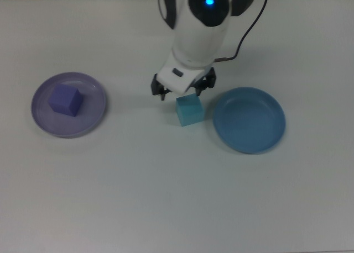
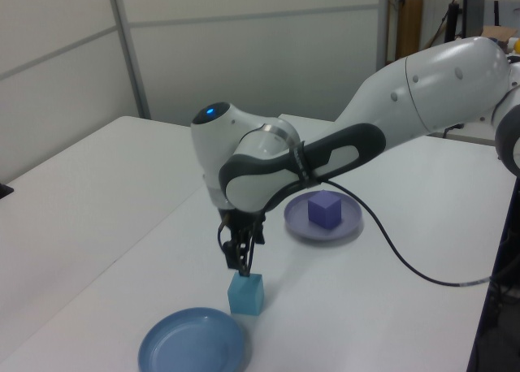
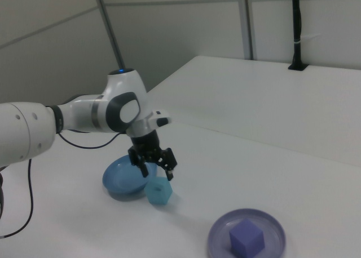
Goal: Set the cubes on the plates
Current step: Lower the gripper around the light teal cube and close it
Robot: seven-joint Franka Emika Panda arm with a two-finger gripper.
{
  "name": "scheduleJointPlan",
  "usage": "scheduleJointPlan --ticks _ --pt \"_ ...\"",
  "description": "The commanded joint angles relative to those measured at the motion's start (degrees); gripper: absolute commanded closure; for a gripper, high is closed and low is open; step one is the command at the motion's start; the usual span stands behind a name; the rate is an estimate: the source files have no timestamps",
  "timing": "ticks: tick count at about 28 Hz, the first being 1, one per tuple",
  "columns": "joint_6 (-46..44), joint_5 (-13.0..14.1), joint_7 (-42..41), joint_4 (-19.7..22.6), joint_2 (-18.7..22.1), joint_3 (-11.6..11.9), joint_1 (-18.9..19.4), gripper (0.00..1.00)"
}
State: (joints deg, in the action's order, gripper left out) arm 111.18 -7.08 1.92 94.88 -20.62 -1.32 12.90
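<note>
You are seeing the white table (image 1: 166, 198) filling the top view. The lavender plate (image 1: 94, 116) is sitting at mid-left, carrying the violet-blue cube (image 1: 65, 100). The blue plate (image 1: 249, 120) is lying right of centre. The gripper (image 1: 183, 91), jaws spread, is hovering above the turquoise cube (image 1: 189, 110) at centre.

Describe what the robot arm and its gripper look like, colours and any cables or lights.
The arm has rounded glossy white shells with dark grey bands at the joints. A small blue light glows on the white wrist housing. A black cable trails from the wrist toward the base. The gripper is small, black and two-fingered, much darker than the rest.
</note>
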Motion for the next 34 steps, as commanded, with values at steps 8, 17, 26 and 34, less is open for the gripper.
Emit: scheduleJointPlan --ticks 8,17,26,34 --pt "0.9 0.7 -1.0 -0.4 -2.6 0.8 3.9 0.00" --pt "2.2 0.8 -0.9 -1.1 -3.5 0.9 3.8 0.00" --pt "4.1 0.2 -0.5 -1.1 -6.4 1.0 3.5 0.00" --pt "4.4 0.0 -0.5 -1.0 -7.3 1.1 3.3 0.00"
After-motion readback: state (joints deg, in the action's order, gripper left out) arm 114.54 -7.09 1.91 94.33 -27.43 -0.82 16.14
